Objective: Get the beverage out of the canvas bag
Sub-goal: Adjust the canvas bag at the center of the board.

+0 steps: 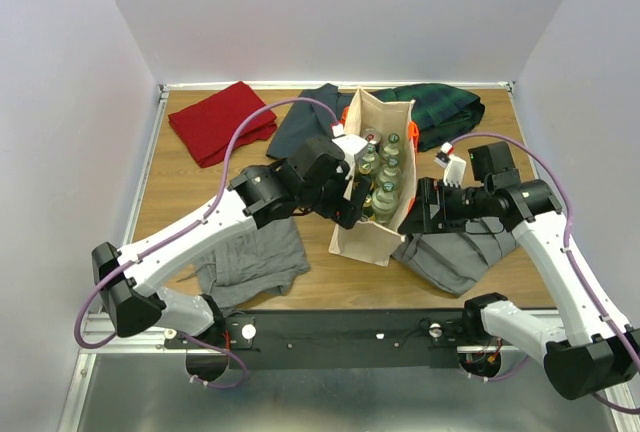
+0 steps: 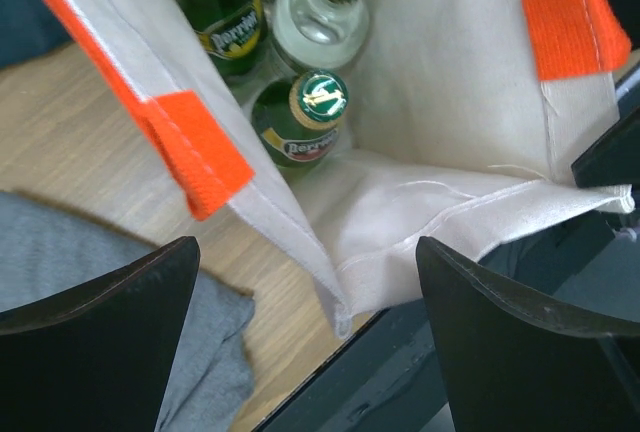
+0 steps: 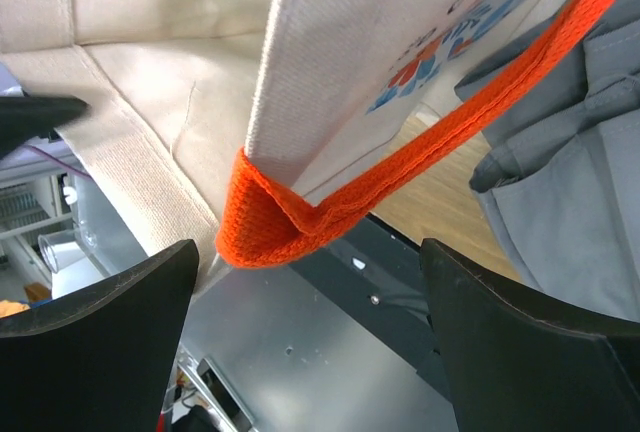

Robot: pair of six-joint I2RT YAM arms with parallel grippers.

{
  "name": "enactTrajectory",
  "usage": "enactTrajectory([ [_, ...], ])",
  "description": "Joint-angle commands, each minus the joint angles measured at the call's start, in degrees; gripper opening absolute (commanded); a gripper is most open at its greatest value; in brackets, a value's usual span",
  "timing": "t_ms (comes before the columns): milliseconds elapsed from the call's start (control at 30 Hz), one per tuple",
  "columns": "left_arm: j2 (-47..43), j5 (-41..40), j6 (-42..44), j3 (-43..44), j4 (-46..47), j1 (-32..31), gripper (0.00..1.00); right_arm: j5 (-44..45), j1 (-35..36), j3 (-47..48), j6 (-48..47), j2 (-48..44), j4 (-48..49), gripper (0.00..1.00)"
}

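The beige canvas bag (image 1: pixel 362 237) with orange handles stands upright mid-table, holding several glass bottles (image 1: pixel 384 174). My left gripper (image 1: pixel 347 209) is open at the bag's left rim. In the left wrist view the bag's near corner (image 2: pixel 345 287) lies between the open fingers (image 2: pixel 120 322) of my left gripper (image 2: pixel 308 282), with a green Perrier bottle (image 2: pixel 300 124) and a clear bottle (image 2: pixel 318 14) just beyond. My right gripper (image 1: pixel 413 214) is open at the bag's right rim. In the right wrist view an orange handle loop (image 3: pixel 290 224) hangs just ahead of my open right gripper (image 3: pixel 308 262).
Grey folded clothes (image 1: pixel 460 252) lie on the left (image 1: pixel 250 262) and on the right under the right arm. A red cloth (image 1: pixel 220 120), a dark blue cloth (image 1: pixel 303 127) and a dark green plaid cloth (image 1: pixel 442 107) lie at the back.
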Motion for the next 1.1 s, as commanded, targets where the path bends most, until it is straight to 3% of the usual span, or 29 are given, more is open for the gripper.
enactTrajectory([
  [0, 0.7, -8.1, 0.2, 7.4, -4.5, -0.5, 0.99, -1.2, 0.4, -2.4, -1.4, -1.1, -3.7, 1.0],
  [200, 3.0, -10.7, 0.9, 19.6, -7.6, -0.4, 0.99, -1.0, 0.4, -3.3, -1.4, -1.5, -3.5, 1.0],
  [500, 15.1, -3.6, 1.7, 31.3, -10.5, -0.4, 0.99, 0.0, 0.4, -3.5, -1.0, -2.0, -2.8, 1.0],
  [733, 17.5, 0.0, 0.9, 27.4, -7.9, -0.4, 0.99, 0.8, 0.4, -3.1, -1.2, -2.9, -2.7, 1.0],
  [1067, 11.9, 5.8, -3.4, 12.5, -2.3, -0.6, 0.99, -1.1, 0.5, -4.8, -1.3, -4.9, -2.4, 1.0],
])
